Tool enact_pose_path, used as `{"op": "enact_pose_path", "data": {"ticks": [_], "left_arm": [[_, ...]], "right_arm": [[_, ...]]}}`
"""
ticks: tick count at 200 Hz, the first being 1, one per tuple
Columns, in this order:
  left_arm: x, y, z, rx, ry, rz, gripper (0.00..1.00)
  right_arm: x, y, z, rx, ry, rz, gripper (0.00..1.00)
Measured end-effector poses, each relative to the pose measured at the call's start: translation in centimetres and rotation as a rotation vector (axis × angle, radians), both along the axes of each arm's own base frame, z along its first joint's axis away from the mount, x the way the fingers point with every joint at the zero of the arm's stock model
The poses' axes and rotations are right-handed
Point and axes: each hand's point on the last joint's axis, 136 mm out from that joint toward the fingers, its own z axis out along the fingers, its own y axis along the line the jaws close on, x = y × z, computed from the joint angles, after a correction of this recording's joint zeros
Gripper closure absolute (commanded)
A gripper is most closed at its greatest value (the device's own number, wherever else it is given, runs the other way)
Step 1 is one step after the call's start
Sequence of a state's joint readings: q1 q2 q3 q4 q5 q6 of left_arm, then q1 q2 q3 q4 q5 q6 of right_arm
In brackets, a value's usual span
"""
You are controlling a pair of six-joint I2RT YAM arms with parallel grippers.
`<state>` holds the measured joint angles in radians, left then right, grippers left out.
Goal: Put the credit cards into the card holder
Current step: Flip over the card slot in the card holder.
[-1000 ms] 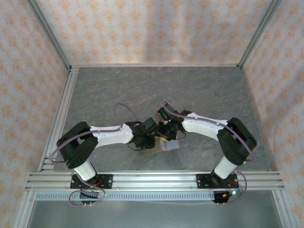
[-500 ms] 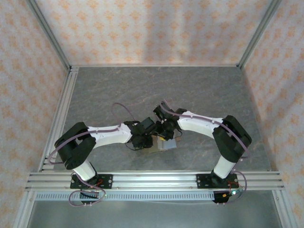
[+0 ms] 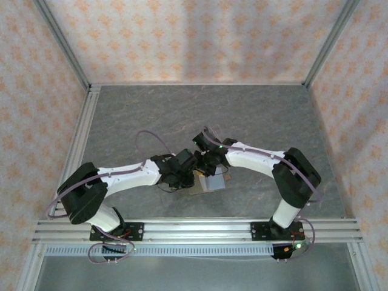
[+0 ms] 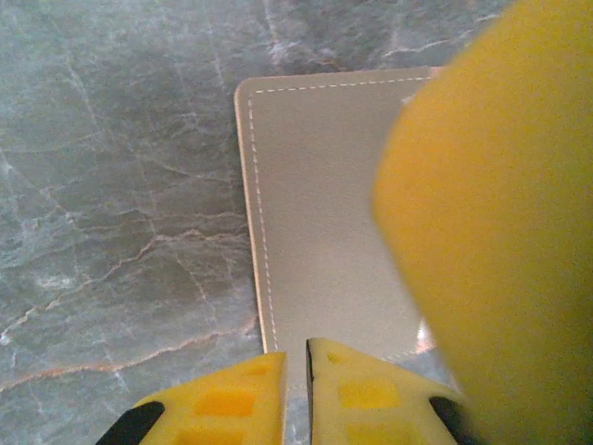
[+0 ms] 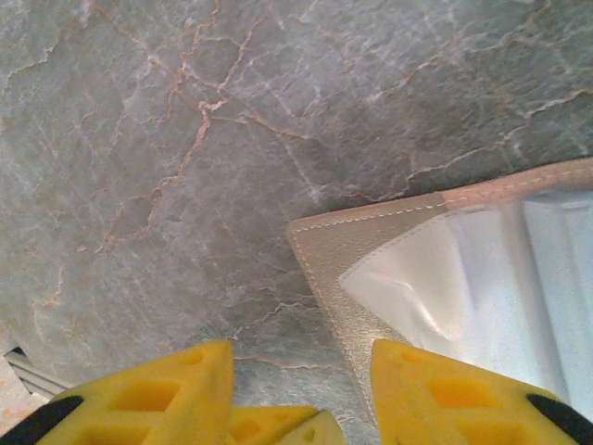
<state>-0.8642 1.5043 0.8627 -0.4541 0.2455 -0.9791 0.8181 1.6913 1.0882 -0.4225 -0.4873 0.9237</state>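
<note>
Since a second ago, left arm reaches flatter and longer toward centre; right pincer sits slightly farther from its base. We see left pincer (image 4: pixel 295 385) with fingers together, thin slit between, tips at near edge of card holder (image 4: pixel 324 213); whether it grips holder we cannot tell. Right pincer (image 5: pixel 301 371) stands apart, over holder's corner. Card holder lies flat on worktop (image 4: pixel 120 185), centre, beneath both pincers.

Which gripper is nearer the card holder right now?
Left, narrowly. The left gripper, fingers shut, sits right at an edge of the holder, near a corner. The right gripper, fingers open, hovers at another corner, one finger overlapping it.
</note>
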Motion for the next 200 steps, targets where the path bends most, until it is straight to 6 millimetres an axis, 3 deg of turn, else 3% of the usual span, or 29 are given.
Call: {"op": "enact_pose_path", "data": {"ticks": [46,87,157,177,200], "left_arm": [[0.4,0.9,2.7,-0.021,-0.077,0.021,0.86],[-0.4,3.3,4.3,0.000,-0.125,0.046,0.86],[-1.7,7.3,5.3,0.067,-0.169,0.107,0.80],[-1.6,7.5,5.7,0.062,-0.180,0.112,0.72],[-1.5,7.2,5.6,0.055,-0.180,0.112,0.61]], "right_arm": [[-0.1,0.6,0.3,0.024,-0.005,0.014,0.55],[-0.1,1.1,0.8,0.033,-0.013,0.021,0.54],[1.5,5.0,6.6,0.109,-0.123,0.121,0.47],[1.9,5.0,8.1,0.093,-0.157,0.150,0.50],[2.3,3.7,9.3,0.054,-0.196,0.169,0.61]]}}
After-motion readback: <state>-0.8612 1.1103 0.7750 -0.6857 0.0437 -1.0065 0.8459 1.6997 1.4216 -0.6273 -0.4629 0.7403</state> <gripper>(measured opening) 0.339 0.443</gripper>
